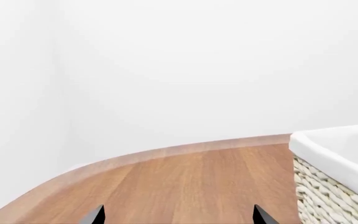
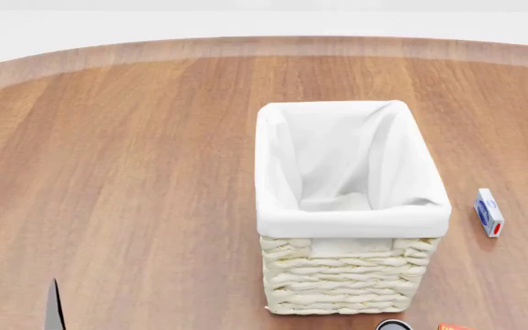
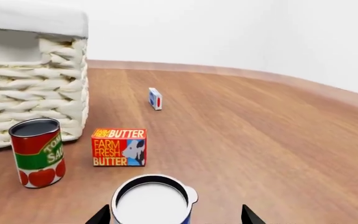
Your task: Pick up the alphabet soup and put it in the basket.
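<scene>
The alphabet soup (image 3: 151, 201) stands upright on the table, showing its pale white lid and a strip of blue label. It sits between the two fingertips of my right gripper (image 3: 175, 217), nearer one finger. The jaws are open, with a wide gap on the other side of the can. The basket (image 2: 342, 278), cream wicker with a white liner, stands at the table's middle and looks empty; it also shows in the right wrist view (image 3: 36, 100) and the left wrist view (image 1: 331, 186). My left gripper (image 1: 179, 217) is open and empty over bare wood beside the basket.
A red-and-green tomato sauce can (image 3: 37, 151) with a dark lid stands by the basket's wall. A butter box (image 3: 119, 147) sits next to it, just beyond the soup. A small blue-and-white box (image 2: 489, 212) lies right of the basket. The round wooden table's edge (image 2: 245, 47) curves behind.
</scene>
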Motion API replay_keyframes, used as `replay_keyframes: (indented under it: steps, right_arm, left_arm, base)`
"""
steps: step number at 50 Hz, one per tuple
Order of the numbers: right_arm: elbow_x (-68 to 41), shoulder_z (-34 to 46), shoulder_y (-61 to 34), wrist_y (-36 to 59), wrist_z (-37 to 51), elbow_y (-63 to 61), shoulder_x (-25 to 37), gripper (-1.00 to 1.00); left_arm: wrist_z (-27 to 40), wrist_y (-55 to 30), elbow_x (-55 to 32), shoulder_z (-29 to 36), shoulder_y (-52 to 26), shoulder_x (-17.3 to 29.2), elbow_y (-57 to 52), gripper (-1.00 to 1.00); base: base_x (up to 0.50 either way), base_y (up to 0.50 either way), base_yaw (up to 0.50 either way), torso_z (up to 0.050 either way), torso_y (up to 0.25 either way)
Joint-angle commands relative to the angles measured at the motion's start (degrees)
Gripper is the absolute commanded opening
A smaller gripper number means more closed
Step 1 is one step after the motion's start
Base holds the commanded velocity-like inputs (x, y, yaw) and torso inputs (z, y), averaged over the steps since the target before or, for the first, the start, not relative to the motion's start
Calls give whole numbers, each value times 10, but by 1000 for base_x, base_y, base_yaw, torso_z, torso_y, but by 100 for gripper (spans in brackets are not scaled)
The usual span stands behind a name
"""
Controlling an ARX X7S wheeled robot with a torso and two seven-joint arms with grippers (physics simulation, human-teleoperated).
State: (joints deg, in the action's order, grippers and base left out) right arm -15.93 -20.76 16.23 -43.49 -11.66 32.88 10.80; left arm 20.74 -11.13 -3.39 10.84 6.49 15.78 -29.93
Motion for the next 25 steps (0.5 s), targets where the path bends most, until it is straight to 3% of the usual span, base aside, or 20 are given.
replay_keyframes:
  steps: [1, 25]
  right_arm:
    - [4, 1, -42, -22, -4, 71, 4, 100]
    - [23, 14, -133, -92, -28, 247, 1, 100]
  left_arm:
    - [3, 2, -2, 5, 0, 3, 3, 100]
    - [7, 7, -13, 7, -2, 8, 9, 100]
  base:
    - [0, 0, 0, 0, 0]
    - [0, 0, 0, 0, 0]
